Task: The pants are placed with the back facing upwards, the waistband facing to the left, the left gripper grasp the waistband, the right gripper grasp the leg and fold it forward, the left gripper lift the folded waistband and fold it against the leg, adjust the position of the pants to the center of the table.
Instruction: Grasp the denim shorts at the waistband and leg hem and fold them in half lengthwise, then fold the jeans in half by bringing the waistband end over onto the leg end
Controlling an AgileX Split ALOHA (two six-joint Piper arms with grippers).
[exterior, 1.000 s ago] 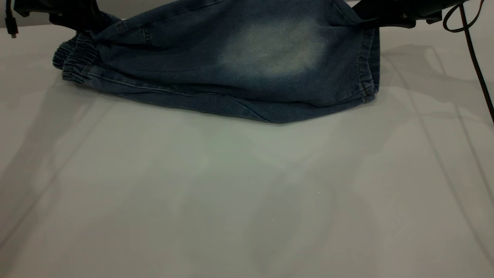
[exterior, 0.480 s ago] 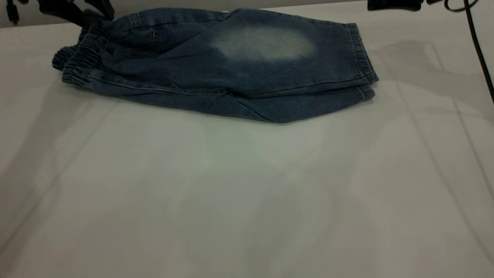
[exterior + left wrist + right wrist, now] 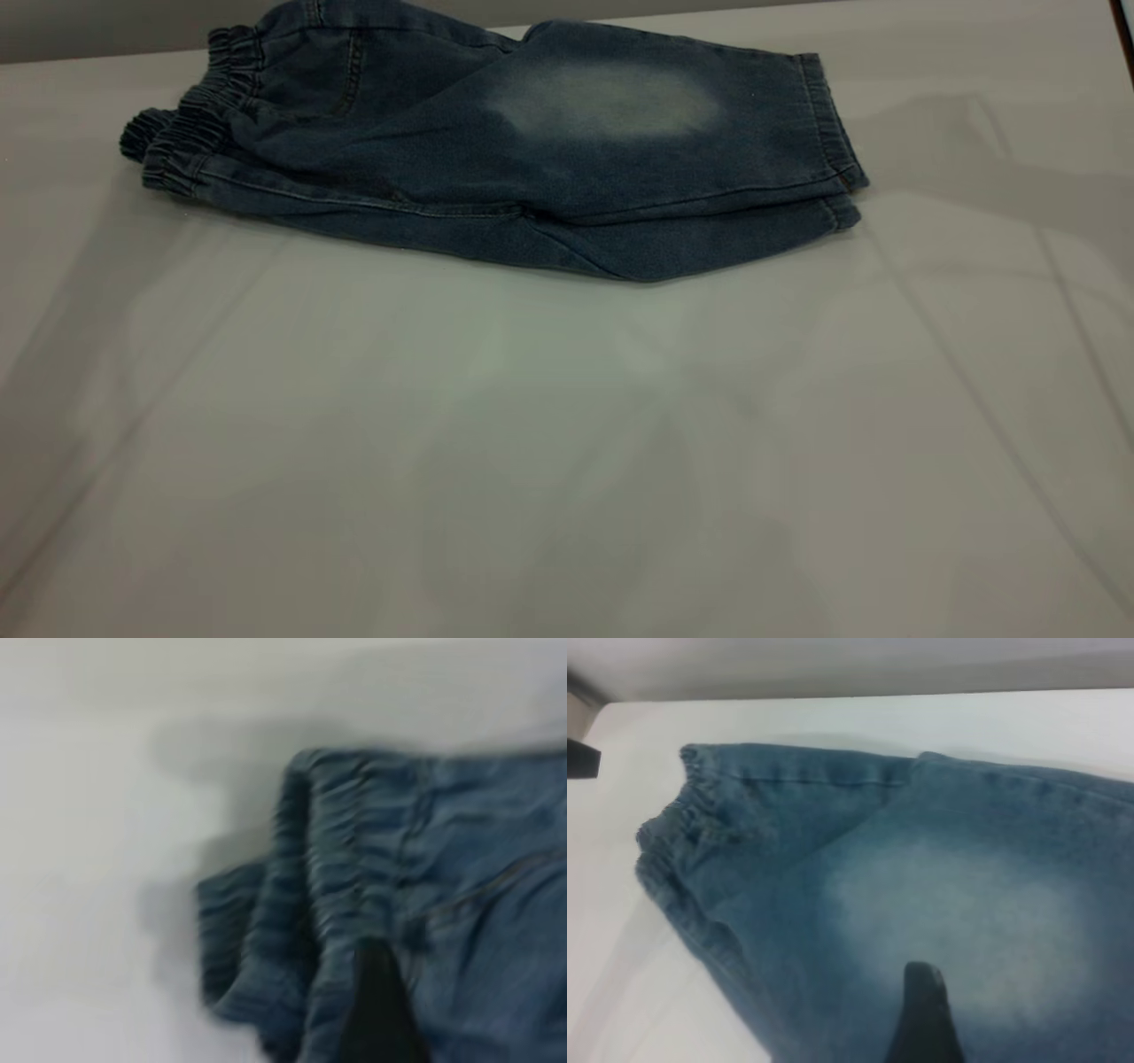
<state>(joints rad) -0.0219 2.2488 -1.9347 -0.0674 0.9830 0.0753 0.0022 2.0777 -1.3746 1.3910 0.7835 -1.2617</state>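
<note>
The pants (image 3: pixel 496 151) lie folded lengthwise at the table's (image 3: pixel 567 443) twelve o'clock edge, waistband (image 3: pixel 190 133) toward nine o'clock, the leg (image 3: pixel 620 106) with its pale patch on top, hem toward three. My left gripper (image 3: pixel 379 1010) hangs over the waistband; one dark finger shows, so I cannot tell its opening. My right gripper (image 3: pixel 921 1014) hovers above the pale patch, likewise unreadable.

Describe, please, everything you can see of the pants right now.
The pants are short, blue washed denim, folded lengthwise so that one leg lies on the other, with a pale faded oval facing up. The gathered elastic waistband is at the exterior view's left, its upper part lying on the table. The stitched hems sit at the right. They lie near the far edge.
</note>
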